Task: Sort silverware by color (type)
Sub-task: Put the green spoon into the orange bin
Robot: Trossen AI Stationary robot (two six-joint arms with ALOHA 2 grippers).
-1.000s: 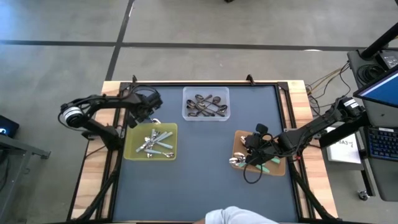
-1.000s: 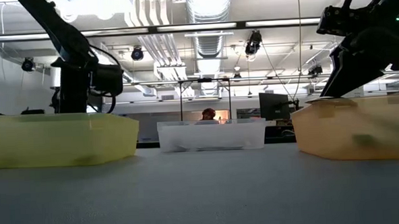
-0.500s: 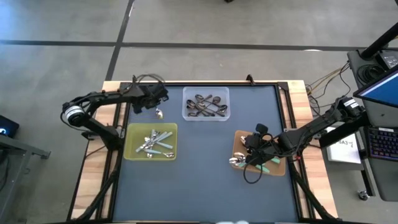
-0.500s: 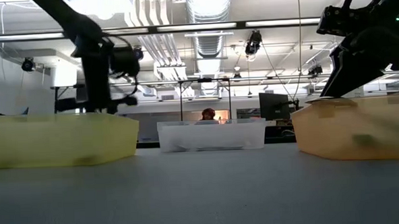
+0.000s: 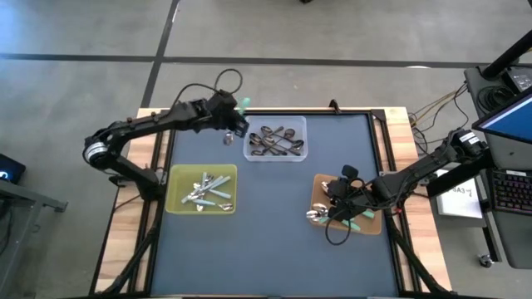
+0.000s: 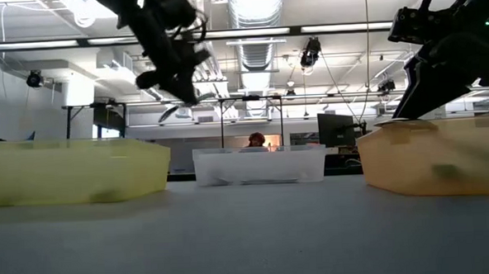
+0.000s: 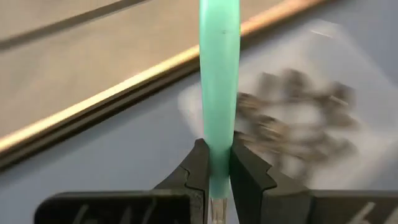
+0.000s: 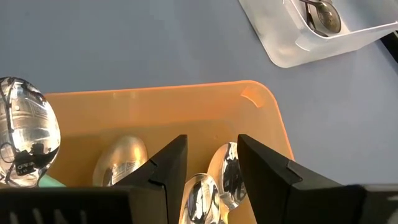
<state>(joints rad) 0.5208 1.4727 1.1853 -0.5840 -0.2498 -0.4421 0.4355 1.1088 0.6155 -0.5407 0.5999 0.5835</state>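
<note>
We hold teal-handled spoon clamped in left gripper; right gripper parted, empty, over orange tray. Table cleared; last piece unplaced.

a dark table is edged by a wooden frame. on it are set a yellow tray, a clear tray and an orange tray. a person is seen far behind; a keyboard lies beside the table.
</note>
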